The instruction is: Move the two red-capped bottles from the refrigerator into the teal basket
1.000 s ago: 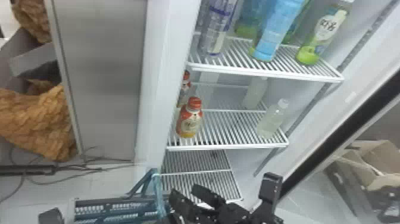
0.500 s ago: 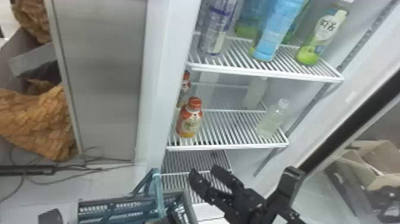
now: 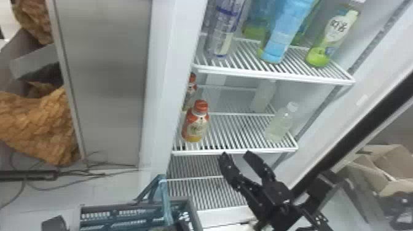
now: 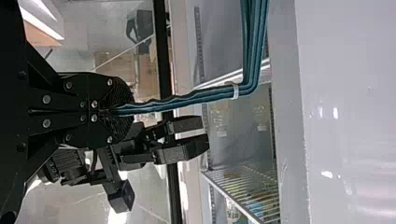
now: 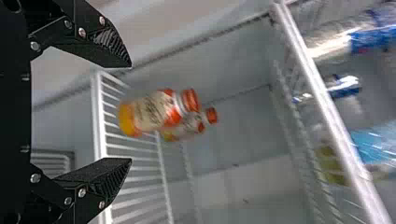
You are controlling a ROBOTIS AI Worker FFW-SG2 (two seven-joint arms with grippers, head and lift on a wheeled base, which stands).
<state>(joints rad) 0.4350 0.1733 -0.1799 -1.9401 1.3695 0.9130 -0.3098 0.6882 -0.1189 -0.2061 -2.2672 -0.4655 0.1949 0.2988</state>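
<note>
Judged barely begun, with front red-capped bottle (image 3: 196,127) and rear red-capped bottle (image 3: 190,91) upright on refrigerator shelf (image 3: 239,132), both left to transfer, right pincer (image 3: 236,153) wide and empty nearby, left pincer (image 4: 119,110) closed on handle (image 4: 201,96) of teal basket (image 3: 194,212).

- The right arm (image 3: 278,196) is matte black, built of blocky, angular segments dotted with small pale screws
- The right gripper (image 3: 236,153) is black too, with flat, tapering fingers (image 5: 109,44), ribbed on their inner faces and fixed by round silvery screws
- The left gripper (image 3: 177,226) has black plates studded with round metal screw heads, and broad, rounded, finely ridged pads (image 4: 120,93)
- A thin black cable (image 4: 94,161) loops beside a grooved black housing (image 4: 70,162) on the right arm
</note>
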